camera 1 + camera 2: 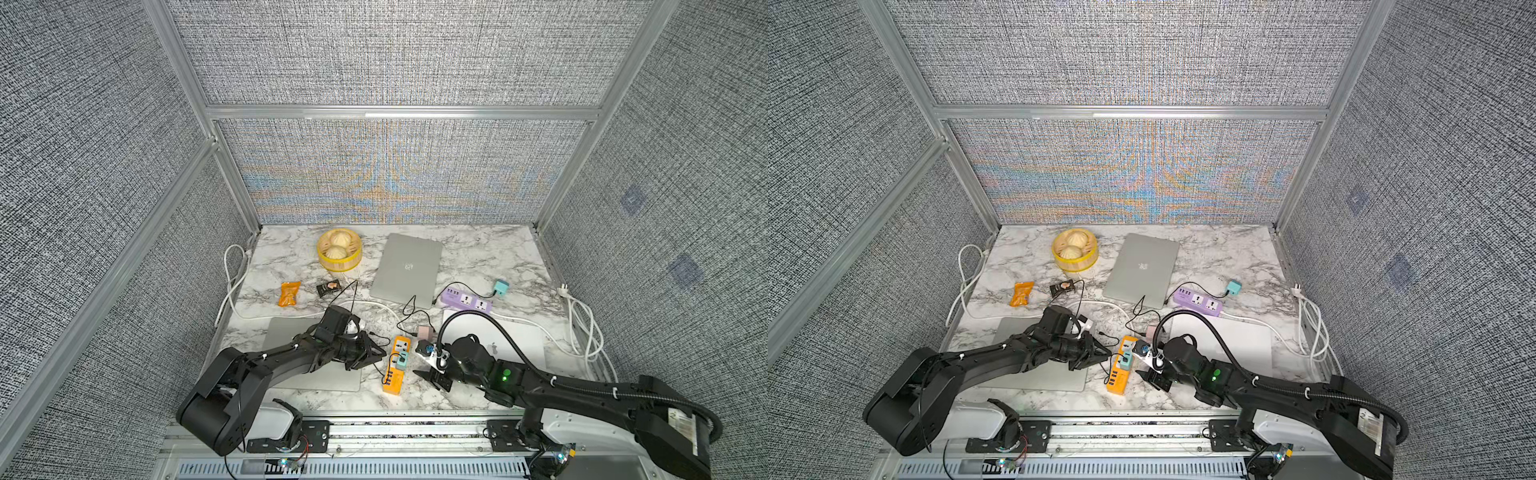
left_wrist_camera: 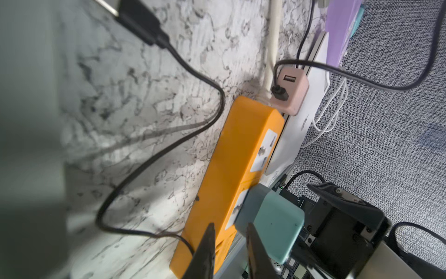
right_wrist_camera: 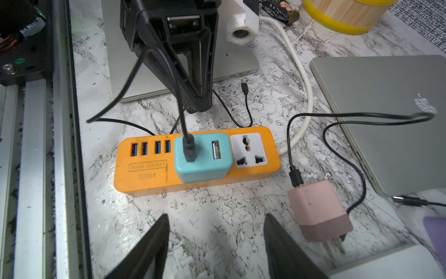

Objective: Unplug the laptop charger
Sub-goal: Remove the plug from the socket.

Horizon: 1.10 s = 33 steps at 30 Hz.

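Right gripper [image 3: 216, 215] wide open and empty, left gripper [image 3: 198, 108] part open and empty, silver laptop [image 1: 405, 266] beyond both, orange power strip [image 3: 144, 178] between them, teal charger [image 3: 200, 166] plugged into it, pink laptop charger [image 3: 316, 210] lying unplugged just beside the right gripper.

In both top views the left arm [image 1: 274, 361] covers most of the near laptop [image 1: 284, 331], and the right arm [image 1: 1287, 390] hides a corner of the white laptop [image 1: 1254, 332]. In the left wrist view a grey slab [image 2: 29, 120] is too blurred to name, and the teal adapter [image 2: 270, 222] masks one socket of the orange strip [image 2: 239, 149]. In the right wrist view the frame edge cuts off the steamer [image 3: 345, 14] and the fingers of the right gripper [image 3: 216, 215]; the strip's boxed label [image 3: 147, 166] is smeared.
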### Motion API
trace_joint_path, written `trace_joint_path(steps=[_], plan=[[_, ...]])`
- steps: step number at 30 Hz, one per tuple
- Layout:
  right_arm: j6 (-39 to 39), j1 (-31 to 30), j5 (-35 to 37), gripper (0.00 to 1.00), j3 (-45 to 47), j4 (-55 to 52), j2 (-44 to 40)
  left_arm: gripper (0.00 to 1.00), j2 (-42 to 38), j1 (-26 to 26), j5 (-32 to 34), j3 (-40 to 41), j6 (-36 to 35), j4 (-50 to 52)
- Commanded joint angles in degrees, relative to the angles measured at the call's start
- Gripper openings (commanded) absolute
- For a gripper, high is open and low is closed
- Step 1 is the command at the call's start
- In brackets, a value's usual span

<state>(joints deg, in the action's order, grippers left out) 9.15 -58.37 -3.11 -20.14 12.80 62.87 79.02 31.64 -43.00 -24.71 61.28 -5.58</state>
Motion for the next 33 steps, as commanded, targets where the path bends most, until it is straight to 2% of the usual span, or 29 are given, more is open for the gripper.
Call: trace_joint_path(steps=[1,9,17,33], plan=[[-1.38,-0.13,-2.06,0.64,-0.32,5.3,1.06,0.24,0.99,0.52,1.06,-0.12,-1.02,-1.01],[-1.28,-0.08,-3.29,0.65,-0.74,5.16,1.31,0.25,4.01,2.46,1.1,-0.54,-0.47,-3.85],[-0.18,0.1,-5.93,0.66,-3.19,3.52,4.4,0.25,3.63,3.78,1.78,0.19,0.12,-4.26],[0.17,1.42,-6.77,0.66,-5.86,3.81,8.64,0.25,5.0,4.92,4.74,-0.34,-1.23,0.11]])
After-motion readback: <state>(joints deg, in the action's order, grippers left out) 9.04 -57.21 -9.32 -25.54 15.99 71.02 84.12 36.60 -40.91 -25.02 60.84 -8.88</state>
